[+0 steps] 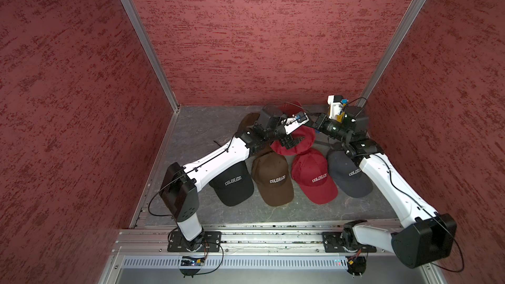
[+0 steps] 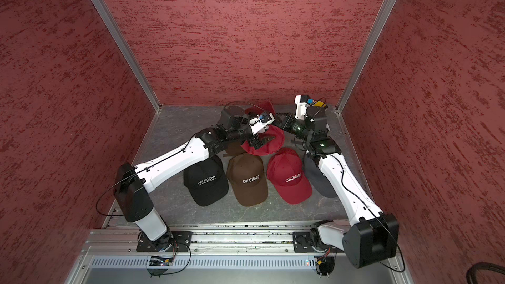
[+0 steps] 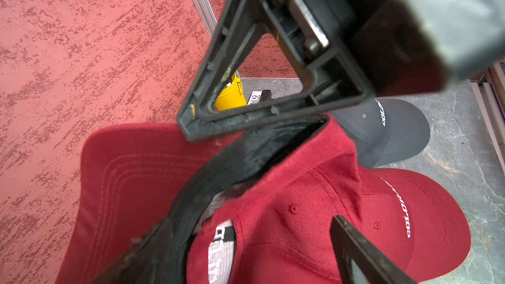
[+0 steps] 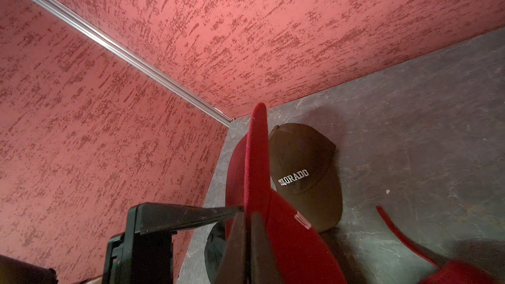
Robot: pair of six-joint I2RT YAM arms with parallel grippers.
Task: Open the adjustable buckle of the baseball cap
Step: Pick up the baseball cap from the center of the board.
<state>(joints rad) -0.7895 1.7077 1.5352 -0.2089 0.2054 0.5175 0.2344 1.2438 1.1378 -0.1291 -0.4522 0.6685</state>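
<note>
1. Top views both show six caps: two brown, two red, one black, one grey.
2. Front row on the tabletop (image 1: 205,132): black cap (image 1: 232,184), brown cap (image 1: 273,181), red cap (image 1: 314,178), grey cap (image 1: 347,173).
3. Second brown cap (image 1: 247,121) lies behind the left arm (image 1: 218,157).
4. Left gripper's (image 1: 293,142) jaws stand wide, straddling the raised red cap (image 1: 308,136) behind the row.
5. Right gripper's (image 4: 249,213) jaws pinch its brim (image 4: 257,146); buckle hidden.

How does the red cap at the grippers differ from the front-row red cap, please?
The gripped red cap is tipped, sweatband showing; the front-row red cap lies crown up. The right gripper pinches the gripped cap's brim; nothing holds the other. Both have white lettering.
</note>
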